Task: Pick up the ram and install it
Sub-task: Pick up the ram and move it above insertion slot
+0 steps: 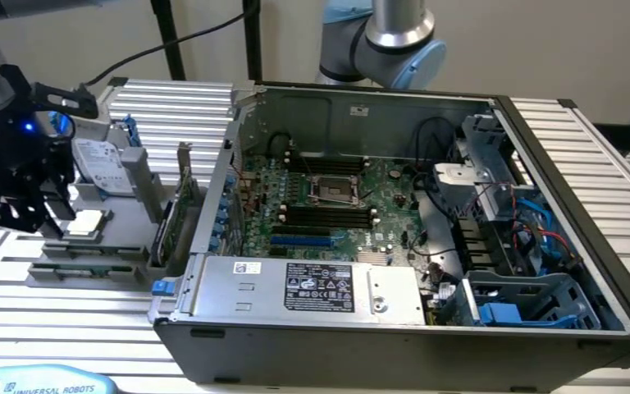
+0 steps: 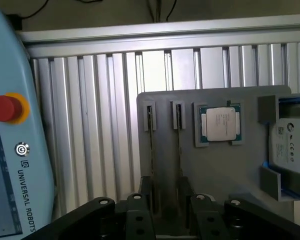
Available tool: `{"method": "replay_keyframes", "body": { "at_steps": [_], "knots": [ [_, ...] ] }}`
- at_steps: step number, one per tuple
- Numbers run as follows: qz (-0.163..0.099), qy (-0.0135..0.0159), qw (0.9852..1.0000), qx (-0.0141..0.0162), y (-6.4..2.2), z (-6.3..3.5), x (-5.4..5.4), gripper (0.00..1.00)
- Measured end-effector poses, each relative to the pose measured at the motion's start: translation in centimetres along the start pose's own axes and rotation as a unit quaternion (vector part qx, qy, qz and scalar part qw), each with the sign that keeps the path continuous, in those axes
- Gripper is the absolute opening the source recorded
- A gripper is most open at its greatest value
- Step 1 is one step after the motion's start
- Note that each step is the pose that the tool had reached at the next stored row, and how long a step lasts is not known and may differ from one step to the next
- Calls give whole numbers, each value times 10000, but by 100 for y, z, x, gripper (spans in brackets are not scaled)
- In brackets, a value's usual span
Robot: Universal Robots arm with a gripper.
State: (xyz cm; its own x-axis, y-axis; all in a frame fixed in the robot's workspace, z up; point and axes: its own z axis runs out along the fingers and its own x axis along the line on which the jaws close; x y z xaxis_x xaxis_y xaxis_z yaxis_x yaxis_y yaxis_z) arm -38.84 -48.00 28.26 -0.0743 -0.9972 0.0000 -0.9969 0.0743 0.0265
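While the jaws stand apart and empty over the grey tray (image 2: 250,170), the ram (image 2: 179,150) sits edge-on in its slot, with a twin stick (image 2: 151,150) just beside it. Each stick meets a fingertip (image 2: 146,187), which hides its near end. Chips can't be made out from this angle.

"UNIVERSAL ROBOTS" on light-blue teach pendant (image 2: 21,192); power supply label (image 1: 321,288) print illegible.
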Motion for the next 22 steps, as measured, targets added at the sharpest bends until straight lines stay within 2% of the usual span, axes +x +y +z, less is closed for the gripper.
{"method": "replay_keyframes", "body": {
  "at_steps": [6,22],
  "knots": [
    [-36,1,10000,0,-31,109,50,36],
    [-100,2,10000,1,-65,400,68,36]
  ]
}}
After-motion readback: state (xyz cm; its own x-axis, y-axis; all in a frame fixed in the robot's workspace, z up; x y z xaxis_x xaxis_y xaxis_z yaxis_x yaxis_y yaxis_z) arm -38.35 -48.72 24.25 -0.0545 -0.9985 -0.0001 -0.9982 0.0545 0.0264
